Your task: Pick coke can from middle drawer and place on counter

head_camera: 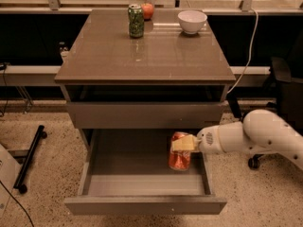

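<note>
The gripper (180, 146), its fingers (185, 143) clamped on the one small red aluminium coke can (180, 159) upright at the right of the open grey-brown middle drawer (142, 205), should lift straight up, clear of the drawer's walls, before crossing to the glossy brown counter (142, 56) bearing one green soda can (136, 21), one red apple (148, 10) and one white bowl (192, 21).
</note>
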You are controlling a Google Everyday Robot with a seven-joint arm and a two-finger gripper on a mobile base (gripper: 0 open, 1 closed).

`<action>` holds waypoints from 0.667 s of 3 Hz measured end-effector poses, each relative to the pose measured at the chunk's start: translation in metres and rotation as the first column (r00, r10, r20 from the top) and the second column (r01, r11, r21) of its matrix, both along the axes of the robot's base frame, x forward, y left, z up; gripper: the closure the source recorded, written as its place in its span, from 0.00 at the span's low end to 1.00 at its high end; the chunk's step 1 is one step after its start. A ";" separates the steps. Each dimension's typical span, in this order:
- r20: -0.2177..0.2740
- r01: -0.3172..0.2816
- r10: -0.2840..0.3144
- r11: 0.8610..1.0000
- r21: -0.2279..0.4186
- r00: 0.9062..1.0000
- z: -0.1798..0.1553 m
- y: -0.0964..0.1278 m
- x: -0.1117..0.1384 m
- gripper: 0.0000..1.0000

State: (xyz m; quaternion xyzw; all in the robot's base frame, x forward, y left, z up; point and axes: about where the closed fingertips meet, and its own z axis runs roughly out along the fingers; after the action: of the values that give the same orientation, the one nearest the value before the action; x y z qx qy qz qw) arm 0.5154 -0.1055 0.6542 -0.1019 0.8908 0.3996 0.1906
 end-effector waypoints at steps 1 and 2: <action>0.178 -0.041 0.044 0.999 -0.023 0.983 0.062 -0.024 -0.001 1.00; 0.367 -0.087 0.104 0.994 -0.062 0.924 0.128 -0.036 0.001 1.00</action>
State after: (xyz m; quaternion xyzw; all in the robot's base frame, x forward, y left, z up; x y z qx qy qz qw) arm 0.5162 -0.1418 0.7823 -0.2229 0.8417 0.3622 0.3328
